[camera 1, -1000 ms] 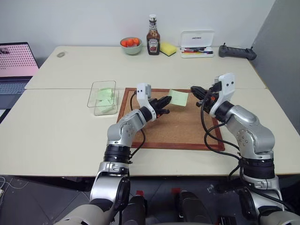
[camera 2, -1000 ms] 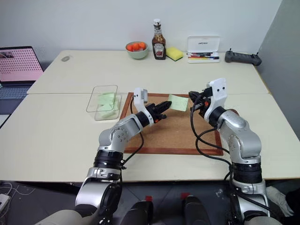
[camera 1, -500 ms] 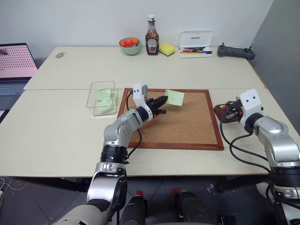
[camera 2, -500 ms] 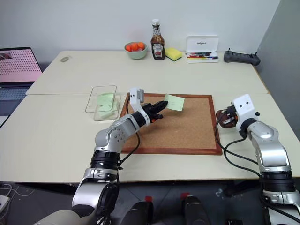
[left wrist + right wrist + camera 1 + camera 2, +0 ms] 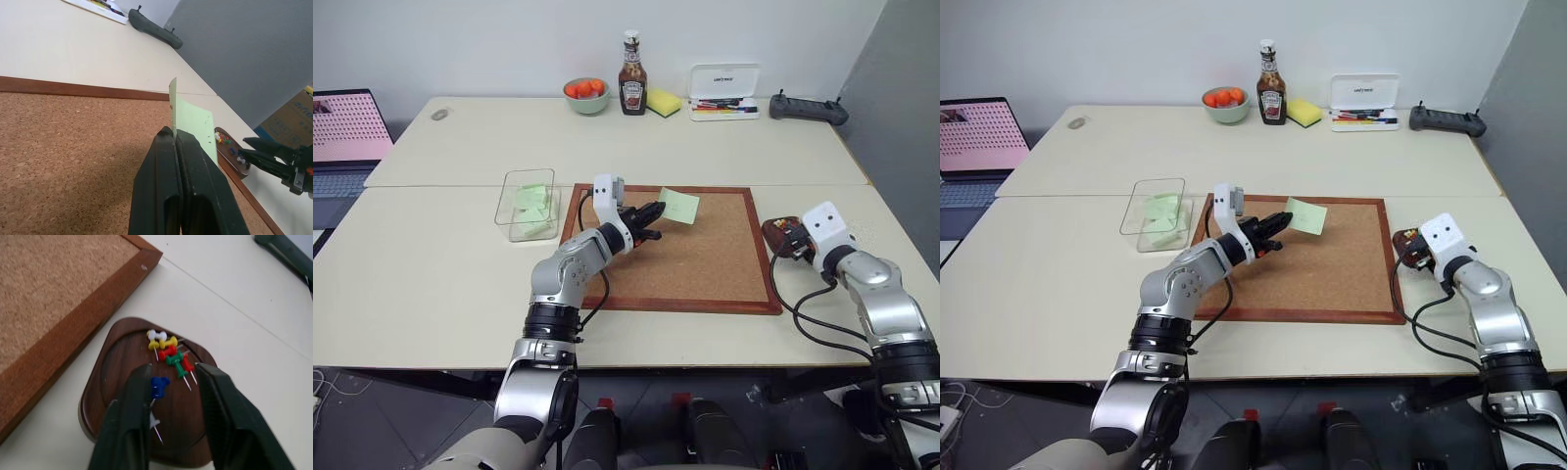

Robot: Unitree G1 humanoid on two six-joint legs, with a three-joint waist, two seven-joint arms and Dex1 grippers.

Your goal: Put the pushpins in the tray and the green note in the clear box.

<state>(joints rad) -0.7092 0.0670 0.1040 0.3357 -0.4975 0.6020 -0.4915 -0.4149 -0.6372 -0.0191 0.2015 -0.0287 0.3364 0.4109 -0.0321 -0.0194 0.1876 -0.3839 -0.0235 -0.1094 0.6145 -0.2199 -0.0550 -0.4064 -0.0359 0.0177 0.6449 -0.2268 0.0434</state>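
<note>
Having swung right off the corkboard (image 5: pixel 675 250), right gripper (image 5: pixel 168 382) now hovering part-open over the tray (image 5: pixel 781 235) on the counter (image 5: pixel 431 284), blue pushpin (image 5: pixel 157 386) between its fingers, while left gripper (image 5: pixel 654 217) pinching the flimsy green note (image 5: pixel 677 206) by its edge, right of the clear box (image 5: pixel 529 204).

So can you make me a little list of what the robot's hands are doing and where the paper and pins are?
left gripper: shut on the green note, held up over the cork board
right gripper: open, just above the tray
tray: on the table, right of the cork board
pushpins: lying in the tray, several colours
clear box: left of the cork board, green papers inside
</note>
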